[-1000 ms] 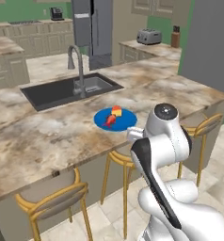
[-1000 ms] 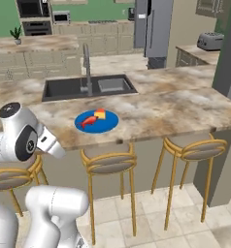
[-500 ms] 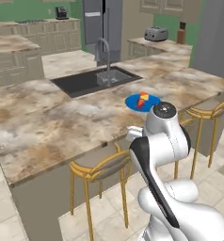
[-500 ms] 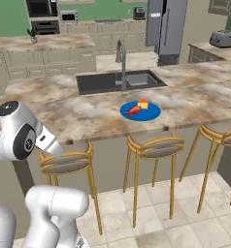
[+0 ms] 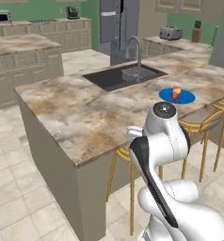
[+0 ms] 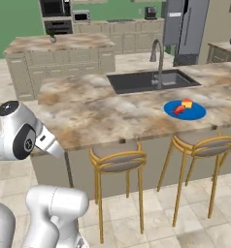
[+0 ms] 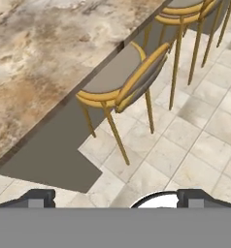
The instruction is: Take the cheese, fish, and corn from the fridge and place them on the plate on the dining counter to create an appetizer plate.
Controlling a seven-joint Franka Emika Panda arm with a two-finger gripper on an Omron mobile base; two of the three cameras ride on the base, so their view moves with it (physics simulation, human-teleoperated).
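Observation:
The blue plate (image 5: 185, 98) (image 6: 192, 112) lies near the front edge of the dining counter (image 5: 81, 117) (image 6: 98, 114), right of the dark sink (image 5: 121, 77) (image 6: 146, 81). On the plate rest the orange-yellow cheese (image 5: 177, 89) (image 6: 187, 102) and the red fish (image 5: 176, 97) (image 6: 178, 111). The grey fridge (image 5: 117, 26) (image 6: 184, 26) stands far behind the counter. The corn is out of view. My gripper (image 7: 116, 197) is open and holds nothing; it looks down at the counter's edge, a stool and the floor.
Gold-framed bar stools (image 5: 201, 123) (image 6: 118, 162) (image 7: 118, 80) line the near side of the counter. A second stone-topped island (image 5: 20, 44) (image 6: 59, 43) stands to the left, with tiled floor between. A toaster (image 5: 170, 32) sits on the back counter.
The whole scene has slid right in both base views, so the base has moved left along the counter. The plate, cheese and fish lie as before. My arm stays folded.

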